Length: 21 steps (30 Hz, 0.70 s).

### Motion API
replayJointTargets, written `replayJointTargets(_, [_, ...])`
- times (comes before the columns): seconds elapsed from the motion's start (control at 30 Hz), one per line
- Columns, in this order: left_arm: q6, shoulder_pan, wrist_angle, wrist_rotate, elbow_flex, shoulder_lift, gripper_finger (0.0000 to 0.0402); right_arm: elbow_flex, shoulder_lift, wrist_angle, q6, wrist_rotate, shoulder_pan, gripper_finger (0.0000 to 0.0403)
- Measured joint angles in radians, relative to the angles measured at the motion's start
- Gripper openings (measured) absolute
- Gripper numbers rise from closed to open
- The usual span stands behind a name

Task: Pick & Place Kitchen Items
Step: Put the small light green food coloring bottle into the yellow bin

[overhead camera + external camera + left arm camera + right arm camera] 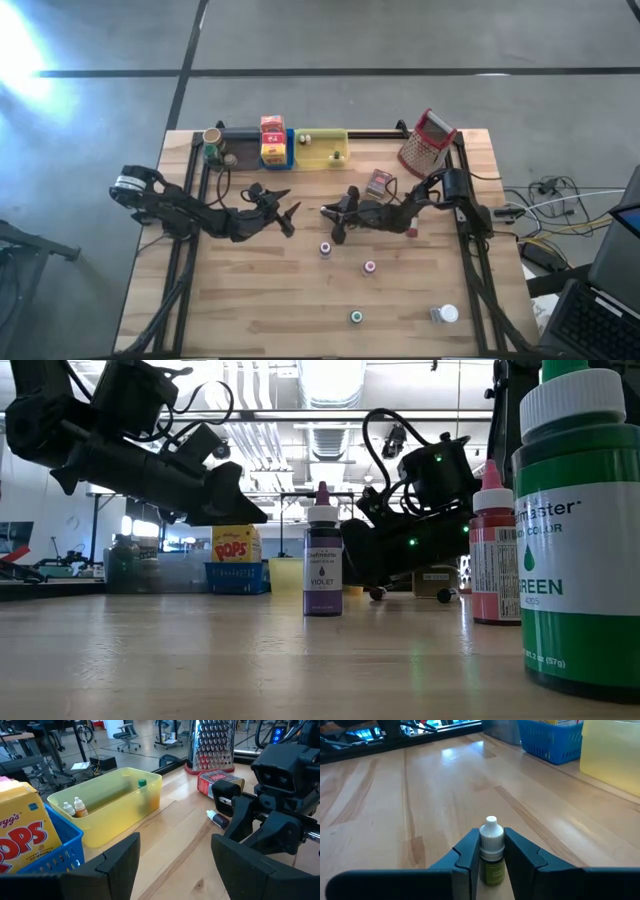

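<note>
The right tool grips a white-capped bottle at mid-table, arm stretched low; left tool open, empty.

Both arms reach toward mid-table. The left gripper hangs open; the right gripper is clamped on a small bottle.

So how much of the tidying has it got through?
Partly. A few small bottles already lie in the yellow tray, and a cereal box stands in the blue tray. The right gripper is clamped on a white-capped bottle; the left gripper is open. Four bottles, including the violet bottle, and a red tin remain on the table.
</note>
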Motion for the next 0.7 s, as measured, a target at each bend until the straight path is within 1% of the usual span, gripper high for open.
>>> replayJointTargets(0.1, [0.0, 0.0, -0.001, 0.0, 0.0, 0.0, 0.025, 0.0, 0.0, -0.002, 0.001, 0.0, 0.0, 0.0073])
replayJointTargets(0.33, [-0.001, 0.0, -0.002, 0.0, 0.0, 0.0, 0.025, -0.006, 0.005, -0.042, 0.001, -0.004, 0.0, 0.011])
replayJointTargets(0.5, [-0.001, 0.0, -0.001, 0.0, 0.0, 0.0, 0.025, -0.004, 0.002, -0.026, -0.001, -0.004, 0.0, 0.013])
replayJointTargets(0.7, [-0.001, 0.0, -0.001, 0.0, 0.0, 0.0, 0.025, -0.017, -0.038, -0.02, -0.02, -0.004, 0.0, 0.0147])
